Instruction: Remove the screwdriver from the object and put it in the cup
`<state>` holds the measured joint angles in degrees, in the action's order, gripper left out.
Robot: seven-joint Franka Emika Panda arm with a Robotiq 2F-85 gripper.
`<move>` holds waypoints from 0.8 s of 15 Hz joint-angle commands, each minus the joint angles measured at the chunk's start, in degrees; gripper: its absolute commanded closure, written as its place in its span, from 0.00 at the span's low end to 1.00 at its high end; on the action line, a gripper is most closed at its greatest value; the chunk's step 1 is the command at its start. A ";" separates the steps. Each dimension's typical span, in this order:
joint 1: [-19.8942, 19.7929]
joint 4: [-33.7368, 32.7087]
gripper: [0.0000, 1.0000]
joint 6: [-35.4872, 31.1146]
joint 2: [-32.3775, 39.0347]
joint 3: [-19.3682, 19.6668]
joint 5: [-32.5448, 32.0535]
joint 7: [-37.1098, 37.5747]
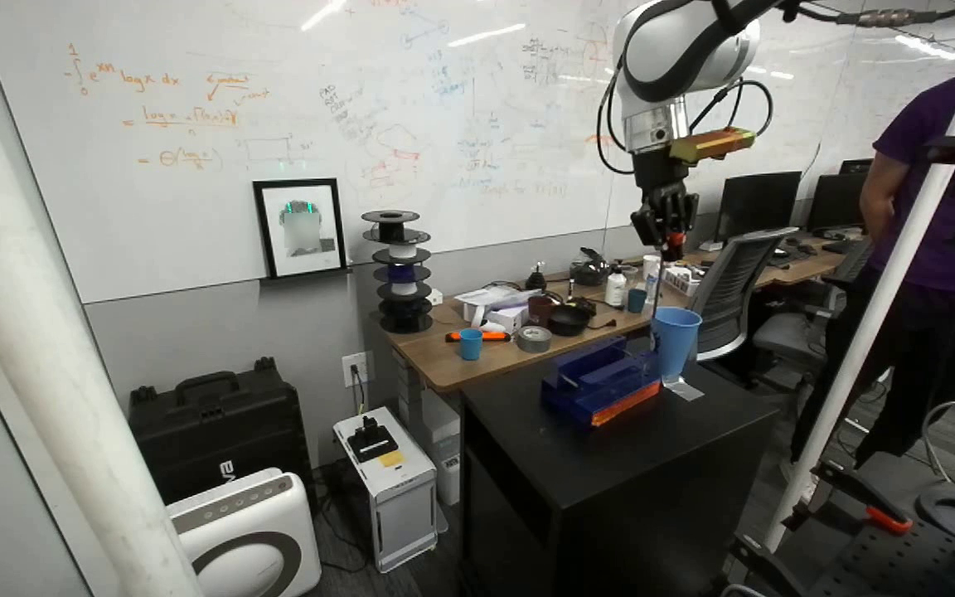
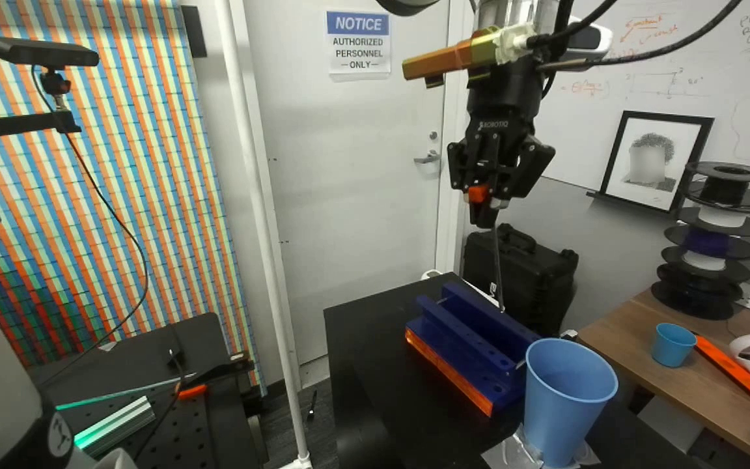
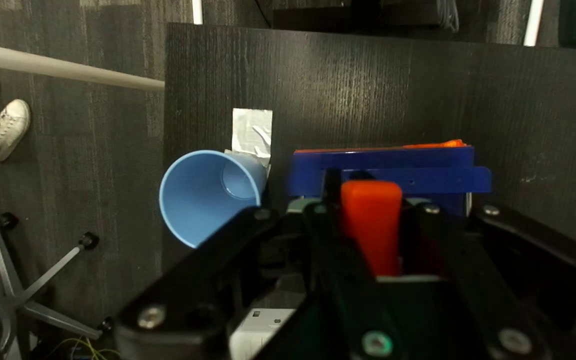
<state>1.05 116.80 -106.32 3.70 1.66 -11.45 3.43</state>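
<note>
Gripper (image 2: 484, 203) is clamping screwdriver (image 2: 497, 264), long axis hanging approx. vert., seemingly above blue block (image 3: 383, 159), while cup (image 3: 205, 197) is standing just off block's end, L in wrist view, so next move's prob. needing to go that way.

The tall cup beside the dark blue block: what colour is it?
The cup is light blue, inside and out; it shows best in an exterior view.

Loc. type: robotics lab, office-style. Indicators: robot arm (image 1: 672, 58); whiteboard (image 1: 303, 91) w/ handwritten eqns. (image 1: 150, 80); monitors (image 1: 759, 199) on desk (image 1: 444, 356); spool stack (image 1: 399, 274); "Authorized Personnel Only" sign (image 2: 359, 42) on door (image 2: 349, 163).
</note>
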 commanded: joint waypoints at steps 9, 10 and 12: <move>-7.11 -0.33 0.88 -4.08 -0.49 4.86 1.64 -1.33; -7.28 -0.55 0.87 -5.10 0.81 4.95 2.25 -1.51; -7.51 -0.70 0.86 -8.52 3.61 4.96 2.88 -1.76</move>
<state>-6.13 117.42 -111.08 3.64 6.60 -10.22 2.89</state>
